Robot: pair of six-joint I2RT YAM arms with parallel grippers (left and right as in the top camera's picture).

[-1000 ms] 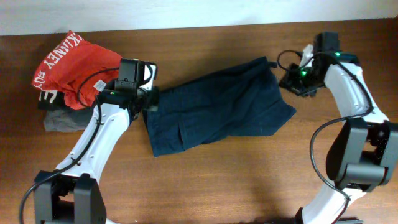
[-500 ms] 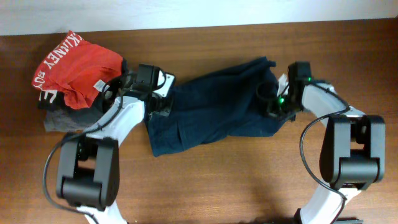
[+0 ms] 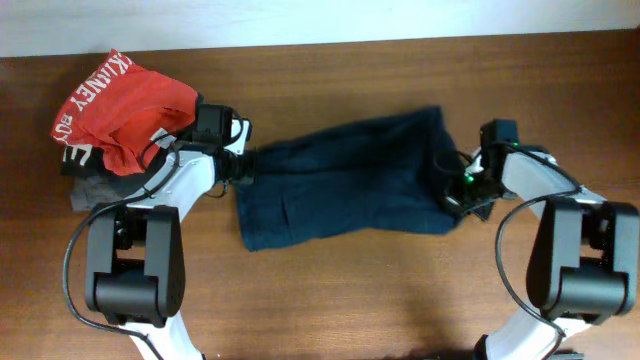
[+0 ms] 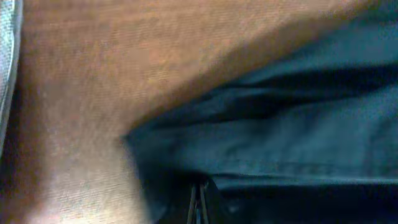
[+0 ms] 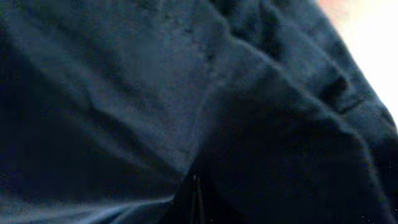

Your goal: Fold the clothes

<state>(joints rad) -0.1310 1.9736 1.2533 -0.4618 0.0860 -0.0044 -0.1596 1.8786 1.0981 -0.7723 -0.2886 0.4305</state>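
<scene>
Clothes (image 3: 340, 180), one plain dark navy garment, lie spread flat across the middle of the tabletop (image 3: 350, 290) in the overhead view. The long side runs left to right, and the right end sits a little farther back than the left. My left hand (image 3: 243, 168) is at the garment's left edge, touching it, and my right hand (image 3: 452, 192) is low over the right edge. From up here I cannot tell how the fingers of either one stand. Off to the left, a red garment (image 3: 125, 110) with white lettering lies bunched on top of a grey garment (image 3: 95, 195). Both are just beside my left arm and apart from the navy cloth.

From my left wrist, the clothes (image 4: 298, 143) fill the right and lower part of the view, with bare tabletop (image 4: 93, 74) above and to the left. My left hand (image 4: 198, 208) shows only as two thin tips at the bottom edge. They are pressed together and clamped on the navy hem bunched around them. A sliver of the grey garment (image 4: 5, 62) shows at the far left.

From my right wrist, the clothes (image 5: 155, 93) cover nearly everything, with creases running toward the bottom centre. My right hand (image 5: 196, 199) has its tips together there, pinching a fold of the navy cloth.
</scene>
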